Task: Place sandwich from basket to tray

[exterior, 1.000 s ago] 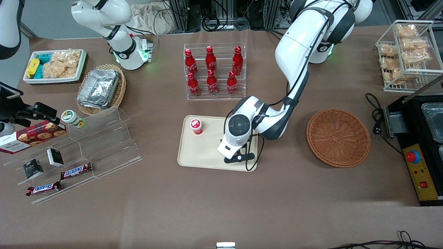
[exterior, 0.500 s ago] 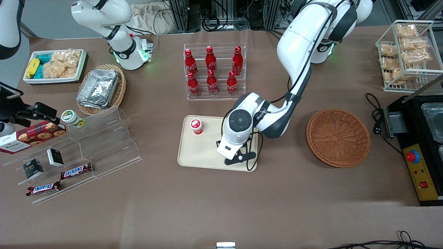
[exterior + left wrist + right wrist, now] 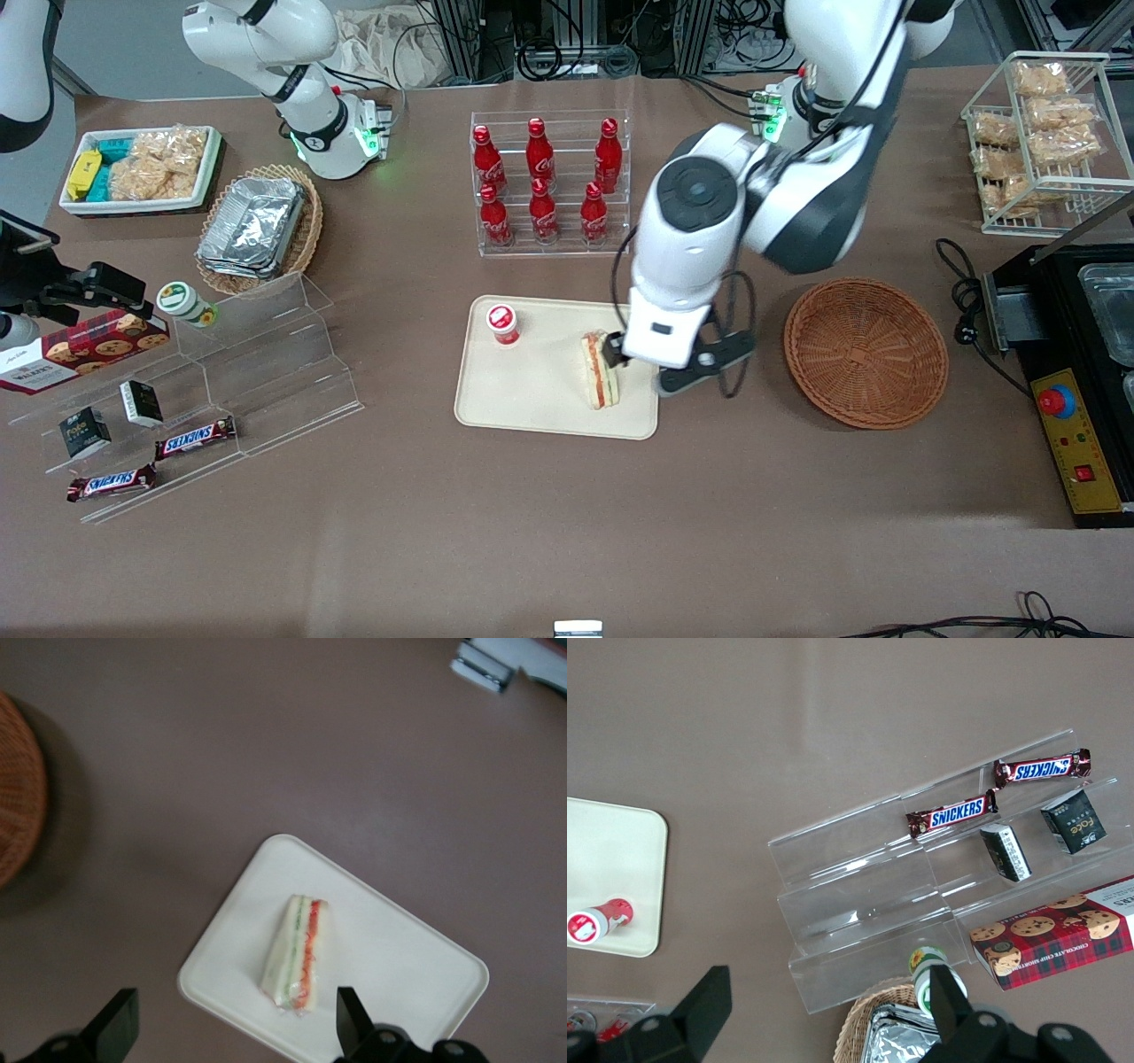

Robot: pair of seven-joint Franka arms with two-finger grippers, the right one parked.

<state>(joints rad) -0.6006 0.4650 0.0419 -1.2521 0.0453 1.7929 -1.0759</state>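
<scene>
Brown counter, my load set down on the tray.

The sandwich (image 3: 600,370) lies on its side on the tray (image 3: 532,412), lower centre of the front frame, on the part nearest the basket (image 3: 866,352), which holds nothing. My gripper (image 3: 660,359) hangs above the tray's edge on the basket's side, jaws spread wide and holding nothing, clear of the sandwich. Best, I judge, is to rise straight up so no finger (image 3: 353,1020) snags the wrap, and steer clear of the red-capped bottle (image 3: 503,323).
</scene>
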